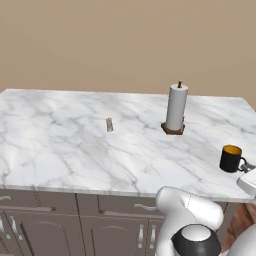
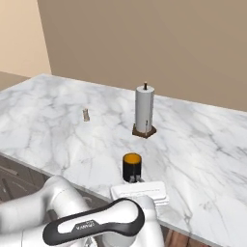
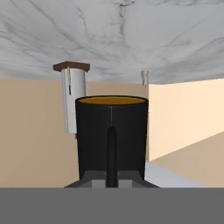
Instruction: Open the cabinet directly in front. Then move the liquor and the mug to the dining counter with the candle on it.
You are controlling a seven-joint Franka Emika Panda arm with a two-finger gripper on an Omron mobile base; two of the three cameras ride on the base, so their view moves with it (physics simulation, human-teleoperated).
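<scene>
The mug [image 1: 231, 158], black with an orange-yellow inside, is held upright in the air above the front right part of the dining counter [image 1: 60, 150], its handle clenched between the jaws of the gripper [image 2: 134, 179]. Going left to right on the marble top: the tiny candle [image 1: 109, 124] toward the middle, the paper-towel roll [image 1: 176, 108] on its brown base about as far back, then, in the air above it, the mug.
</scene>
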